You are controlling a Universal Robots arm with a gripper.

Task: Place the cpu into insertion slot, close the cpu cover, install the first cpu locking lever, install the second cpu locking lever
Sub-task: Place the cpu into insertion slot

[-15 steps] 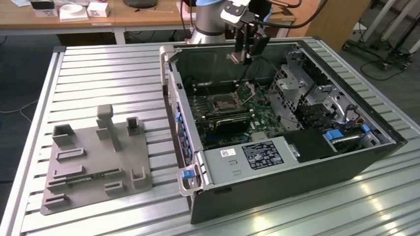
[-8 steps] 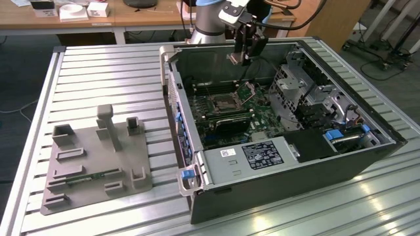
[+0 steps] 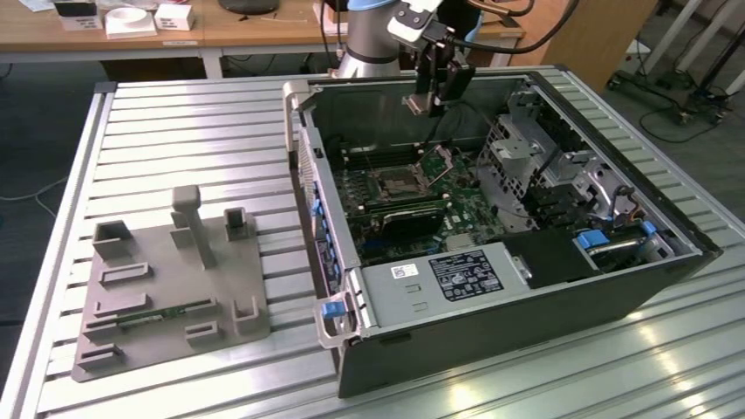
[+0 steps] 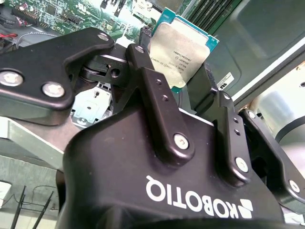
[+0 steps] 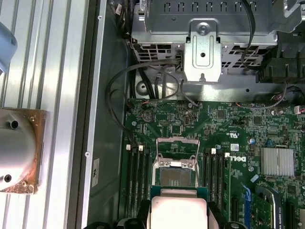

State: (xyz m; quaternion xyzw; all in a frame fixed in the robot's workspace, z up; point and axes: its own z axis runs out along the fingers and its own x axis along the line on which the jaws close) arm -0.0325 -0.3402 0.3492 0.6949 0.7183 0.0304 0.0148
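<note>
Second wrist view: claw [image 4: 177, 67] grips lettered cpu [image 4: 183, 45].

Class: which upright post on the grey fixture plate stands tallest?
The wide-topped post at the far edge of the plate; the narrower post on the exterior view's right of it is clearly shorter.

ribbed aluminium table [image 3: 174, 122] | wooden desk [image 3: 233, 33] behind it | dark floor [image 3: 35, 113] beside | black cables [image 3: 681, 118] on floor

An open computer case [image 3: 524, 327] (laid on its side) shares a slatted metal table [image 3: 198, 122] with a grey fixture [image 3: 157, 288].
</note>
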